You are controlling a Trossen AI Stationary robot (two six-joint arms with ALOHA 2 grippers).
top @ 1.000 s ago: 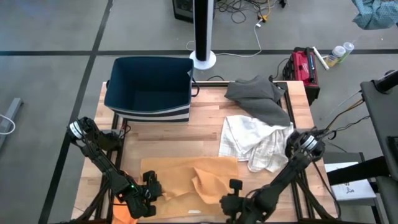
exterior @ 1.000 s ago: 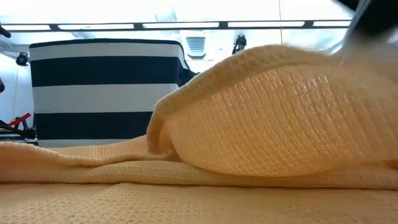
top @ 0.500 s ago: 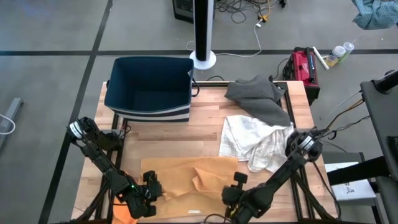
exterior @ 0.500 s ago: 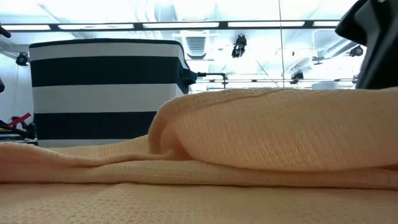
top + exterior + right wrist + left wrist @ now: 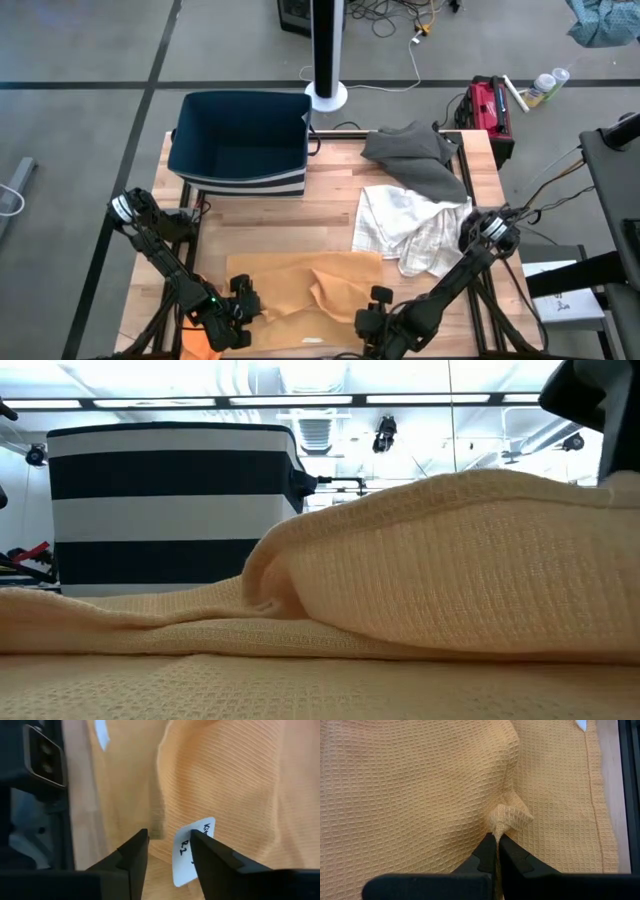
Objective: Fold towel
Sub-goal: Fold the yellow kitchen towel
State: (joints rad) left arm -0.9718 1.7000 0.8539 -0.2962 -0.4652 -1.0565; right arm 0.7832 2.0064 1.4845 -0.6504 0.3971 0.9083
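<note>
On the near side of the wooden worktop (image 5: 260, 225) lies a yellow towel (image 5: 300, 285), spread out but with a raised bump in its middle. From the low view the towel (image 5: 320, 610) fills most of the picture, and its bump rises in front of a bin with dark and white stripes (image 5: 170, 505). The left gripper (image 5: 497, 839) sits at the near left edge of the towel, and its jaws are pressed together on a small pinch of the yellow cloth. From above, that left gripper (image 5: 243, 302) is low down by the towel's left end. The right gripper (image 5: 169, 836) is at the near right part of the towel, and its jaws stand apart with nothing between them. A white tag with black writing (image 5: 192, 851) on the towel shows just past those jaws. From above, the right gripper (image 5: 372, 318) is close to the towel's near right corner. Farther back on the worktop is the dark bin (image 5: 240, 145), open on top. To the right of it lies a grey cloth (image 5: 415, 155), and a white checked cloth (image 5: 410, 230) lies bunched up just in front of the grey one.
</note>
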